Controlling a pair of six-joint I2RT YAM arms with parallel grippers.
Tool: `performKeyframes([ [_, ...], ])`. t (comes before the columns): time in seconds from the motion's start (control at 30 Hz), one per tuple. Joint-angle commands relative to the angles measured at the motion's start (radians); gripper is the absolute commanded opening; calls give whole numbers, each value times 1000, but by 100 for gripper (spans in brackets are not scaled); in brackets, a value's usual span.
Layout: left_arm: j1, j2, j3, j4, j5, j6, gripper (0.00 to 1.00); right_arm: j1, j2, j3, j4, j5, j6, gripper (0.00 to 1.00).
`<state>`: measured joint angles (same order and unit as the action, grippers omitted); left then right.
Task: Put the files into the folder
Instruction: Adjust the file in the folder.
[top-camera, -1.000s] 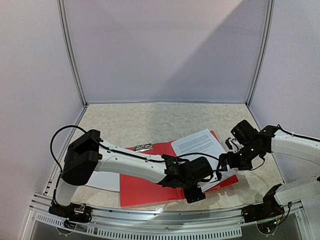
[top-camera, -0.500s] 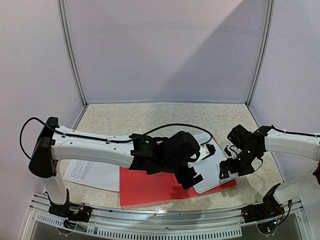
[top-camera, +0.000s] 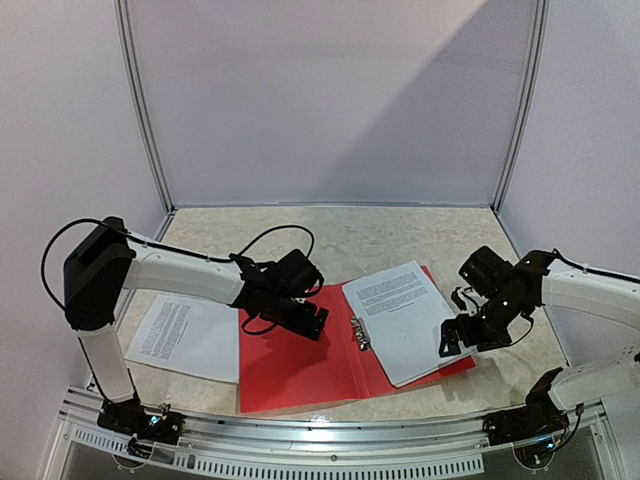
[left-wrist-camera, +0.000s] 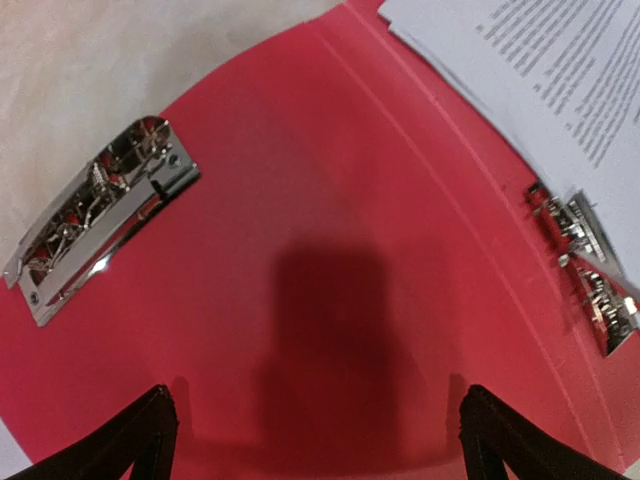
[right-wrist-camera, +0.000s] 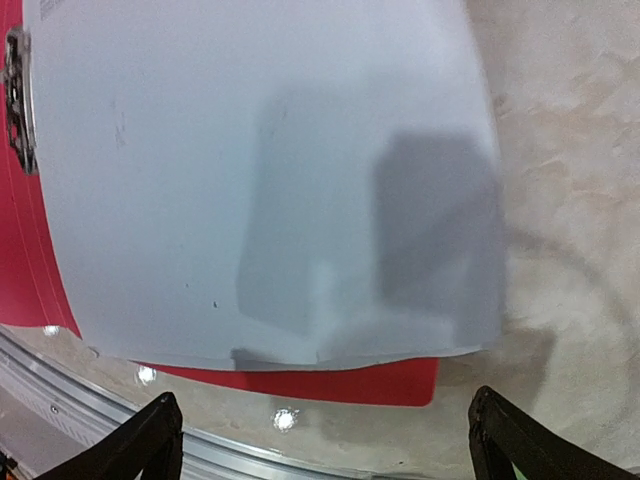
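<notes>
The red folder (top-camera: 290, 375) lies open on the table. A stack of printed white files (top-camera: 400, 318) rests on its right cover, with a metal clip (top-camera: 358, 333) at the spine. Another printed sheet (top-camera: 185, 335) lies on the table left of the folder. My left gripper (top-camera: 312, 324) is open and empty, low over the bare left cover (left-wrist-camera: 330, 250), with a clip (left-wrist-camera: 100, 230) to its left and the files (left-wrist-camera: 560, 70) at the top right. My right gripper (top-camera: 452, 340) is open and empty, over the near edge of the files (right-wrist-camera: 260, 180) and the folder's corner (right-wrist-camera: 400, 380).
The metal rail (top-camera: 330, 440) runs along the table's near edge, and shows in the right wrist view (right-wrist-camera: 60, 400). White booth walls with metal posts (top-camera: 145, 110) enclose the beige table (top-camera: 300, 240) at the back and sides.
My left arm has pulled back to the left, from over the files to over the folder's left cover. The spine clip and the sheet on the left now show. The right gripper has barely moved.
</notes>
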<state>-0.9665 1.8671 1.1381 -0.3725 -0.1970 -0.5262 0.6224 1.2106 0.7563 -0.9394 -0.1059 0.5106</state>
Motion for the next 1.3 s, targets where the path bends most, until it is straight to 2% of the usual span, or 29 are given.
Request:
performKeyframes([
  [0.0,-12,-41,32,64,4,-107,100,-86,-26,99,-38,176,-60,99],
  [0.13,4,14,119,-83,-151,-221,100,-135,28,112,31,163,-143,99],
  [0.2,22,25,107,-56,-111,-240,100,-138,84,109,62,161,-179,99],
  [0.27,25,-4,47,61,-45,-223,99,-138,125,104,97,145,-197,99],
  [0.33,23,-28,11,103,-35,-241,93,-137,163,97,126,119,-203,99],
  [0.57,9,-22,23,74,-53,-238,89,-120,185,60,160,-9,-180,99],
  [0.73,2,-24,18,78,-43,-240,89,-71,174,24,161,16,-153,99],
  [1.0,-31,-6,31,64,-39,-220,89,-71,171,49,149,163,-168,99],
  [1.13,-41,20,33,63,-26,-219,88,-71,198,64,155,157,-176,99],
  [1.27,-44,32,32,62,-18,-222,88,-64,232,57,153,65,-168,99],
])
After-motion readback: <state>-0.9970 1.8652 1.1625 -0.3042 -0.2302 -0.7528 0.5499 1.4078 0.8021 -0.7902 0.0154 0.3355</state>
